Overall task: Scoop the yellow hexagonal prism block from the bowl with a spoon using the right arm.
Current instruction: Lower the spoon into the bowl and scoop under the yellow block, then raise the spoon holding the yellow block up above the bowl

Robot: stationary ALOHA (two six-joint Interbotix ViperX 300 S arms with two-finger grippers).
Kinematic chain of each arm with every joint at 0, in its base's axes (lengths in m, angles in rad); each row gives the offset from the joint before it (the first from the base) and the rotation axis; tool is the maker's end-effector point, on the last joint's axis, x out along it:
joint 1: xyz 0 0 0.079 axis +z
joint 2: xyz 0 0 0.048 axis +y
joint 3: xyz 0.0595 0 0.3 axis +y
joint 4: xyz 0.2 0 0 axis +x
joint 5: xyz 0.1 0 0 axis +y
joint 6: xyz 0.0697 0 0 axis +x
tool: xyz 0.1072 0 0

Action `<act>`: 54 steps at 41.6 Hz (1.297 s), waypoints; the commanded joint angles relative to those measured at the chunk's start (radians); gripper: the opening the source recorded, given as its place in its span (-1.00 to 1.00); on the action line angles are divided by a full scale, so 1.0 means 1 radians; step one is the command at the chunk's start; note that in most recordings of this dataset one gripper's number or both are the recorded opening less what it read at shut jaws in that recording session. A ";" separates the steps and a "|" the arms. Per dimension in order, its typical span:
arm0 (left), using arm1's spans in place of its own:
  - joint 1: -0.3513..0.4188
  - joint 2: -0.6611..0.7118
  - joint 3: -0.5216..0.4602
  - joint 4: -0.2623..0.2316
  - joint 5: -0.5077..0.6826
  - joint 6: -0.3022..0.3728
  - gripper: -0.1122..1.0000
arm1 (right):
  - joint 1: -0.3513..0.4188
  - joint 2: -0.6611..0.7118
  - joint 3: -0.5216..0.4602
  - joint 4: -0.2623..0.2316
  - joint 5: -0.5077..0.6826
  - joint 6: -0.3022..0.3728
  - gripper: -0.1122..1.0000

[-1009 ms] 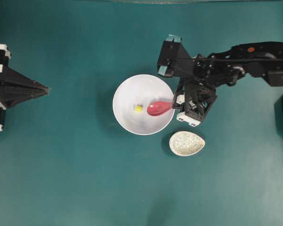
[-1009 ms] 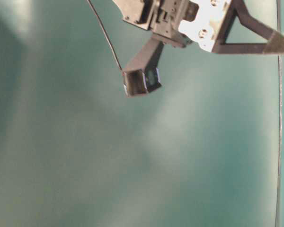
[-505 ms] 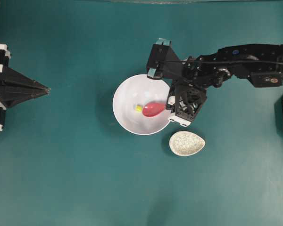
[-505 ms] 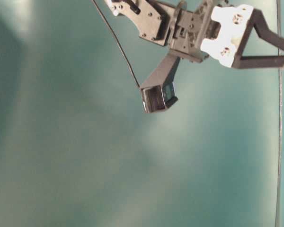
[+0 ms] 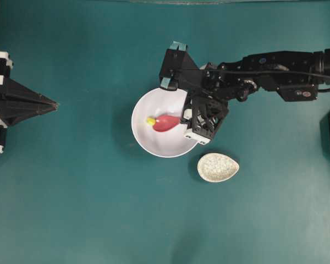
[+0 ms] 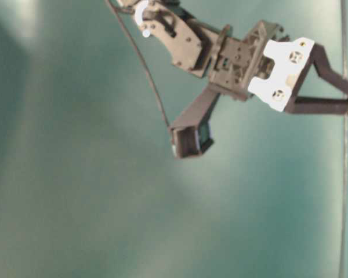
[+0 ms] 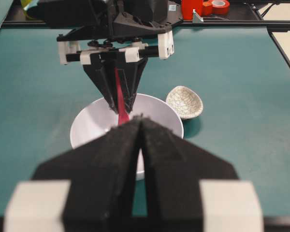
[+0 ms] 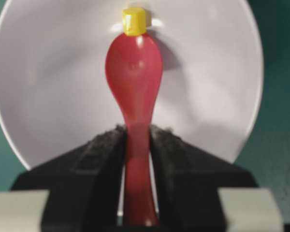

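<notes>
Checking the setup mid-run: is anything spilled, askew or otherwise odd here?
Nothing stands out. The spoon is held straight in the right hand, its tip at the yellow block inside the upright bowl. The spoon rest sits beside the bowl, apart from it.

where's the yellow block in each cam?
Overhead: yellow block left of centre in the bowl, at the spoon tip.
Table-level: not in view.
Left wrist: hidden behind the left hand.
Right wrist: top centre, at the spoon tip.
Shared landmark: the white bowl.

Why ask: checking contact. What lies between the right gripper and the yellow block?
Only the spoon's red scoop, tip at the yellow block; right gripper clamps its handle, right wrist view.
</notes>
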 commanded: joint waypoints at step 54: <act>0.002 0.011 -0.023 0.003 -0.005 0.000 -0.79 | 0.000 -0.067 -0.052 -0.032 -0.091 -0.003 -0.40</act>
